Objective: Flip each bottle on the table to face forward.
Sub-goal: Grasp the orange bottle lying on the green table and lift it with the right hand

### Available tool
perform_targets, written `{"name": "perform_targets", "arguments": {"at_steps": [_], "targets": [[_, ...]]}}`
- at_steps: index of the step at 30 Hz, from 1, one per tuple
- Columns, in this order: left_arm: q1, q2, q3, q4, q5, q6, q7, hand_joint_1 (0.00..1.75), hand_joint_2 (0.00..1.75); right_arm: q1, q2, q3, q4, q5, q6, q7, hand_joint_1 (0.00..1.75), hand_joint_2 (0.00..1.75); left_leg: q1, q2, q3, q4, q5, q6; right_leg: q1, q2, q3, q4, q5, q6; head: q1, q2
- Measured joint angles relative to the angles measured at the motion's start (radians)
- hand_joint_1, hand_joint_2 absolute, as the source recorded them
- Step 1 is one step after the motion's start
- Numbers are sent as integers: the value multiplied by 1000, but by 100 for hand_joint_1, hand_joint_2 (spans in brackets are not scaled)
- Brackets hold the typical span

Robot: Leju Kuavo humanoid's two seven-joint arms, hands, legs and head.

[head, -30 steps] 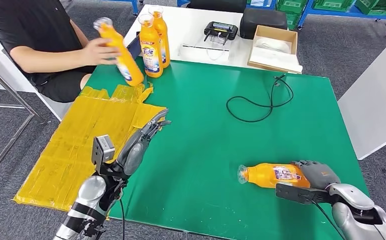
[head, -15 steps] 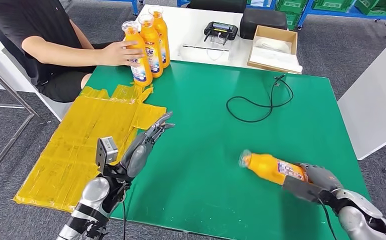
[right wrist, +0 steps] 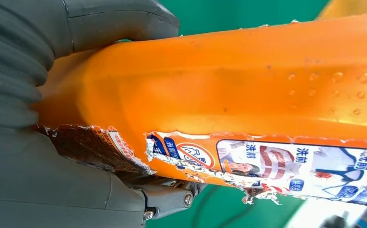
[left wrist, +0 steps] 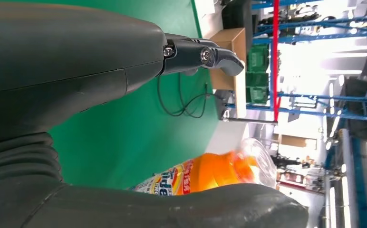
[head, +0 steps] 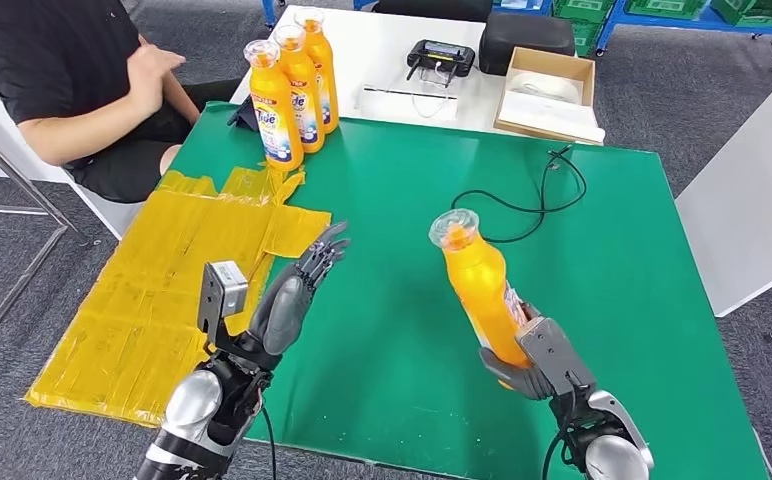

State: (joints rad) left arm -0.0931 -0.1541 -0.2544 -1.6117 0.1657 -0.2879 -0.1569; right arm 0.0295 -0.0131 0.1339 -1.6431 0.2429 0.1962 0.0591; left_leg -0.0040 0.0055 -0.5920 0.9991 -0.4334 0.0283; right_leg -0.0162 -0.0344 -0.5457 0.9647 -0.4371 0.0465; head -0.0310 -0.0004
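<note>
Right hand (head: pixel 532 368) grips a tilted orange bottle (head: pixel 477 285) above the green table (head: pixel 612 260); left hand's (head: pixel 297 290) fingers spread, empty.

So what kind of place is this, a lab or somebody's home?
Probably a lab or workshop, not a home: blue metal shelving holding green crates, grey carpet flooring, and a green-topped work table with a loose black cable.

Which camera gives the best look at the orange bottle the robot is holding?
The head view: the whole orange bottle shows there, cap up and tilted, gripped low by the right hand. The right wrist view shows its side and torn label close up; the left wrist view shows part of it, blurred.
</note>
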Motion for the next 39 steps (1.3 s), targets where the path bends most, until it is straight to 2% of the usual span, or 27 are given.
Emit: {"name": "perform_targets", "arguments": {"at_steps": [5, 9, 14, 27, 39], "targets": [[8, -22, 2, -26, 53, 5, 29, 0, 0, 17, 49, 55, -77, 102, -10, -14, 175, 175, -1, -1, -1, 0, 0, 0, -1, -1, -1, 0, 0, 0, 0, 0], [25, -31, 2, -35, 99, -1, 59, 0, 175, 39, 73, 135, -107, 124, -22, 5, 175, 175, -1, -2, -2, 0, 0, 0, -1, -1, -2, 0, -1, 0, 0, 0], [71, -32, 1, -7, 129, -26, 46, 0, 175, 84, 77, 223, -93, 123, -59, -16, 175, 175, -1, -2, -5, 0, 0, 0, -1, -1, -5, 0, -1, 0, 0, 0], [108, -31, -24, 8, 145, -45, 39, 0, 175, 104, 57, 389, -72, 126, -90, -10, 175, 175, -1, -3, -6, 0, 0, 0, -1, -2, -6, 0, -1, 0, 0, 0], [158, -16, -40, -25, 177, -81, 11, 0, 175, 103, -21, 454, -70, 122, -127, -33, 175, 175, -2, -3, -6, 0, 0, 0, -1, -2, -6, 0, -1, 0, 0, 0]]}}
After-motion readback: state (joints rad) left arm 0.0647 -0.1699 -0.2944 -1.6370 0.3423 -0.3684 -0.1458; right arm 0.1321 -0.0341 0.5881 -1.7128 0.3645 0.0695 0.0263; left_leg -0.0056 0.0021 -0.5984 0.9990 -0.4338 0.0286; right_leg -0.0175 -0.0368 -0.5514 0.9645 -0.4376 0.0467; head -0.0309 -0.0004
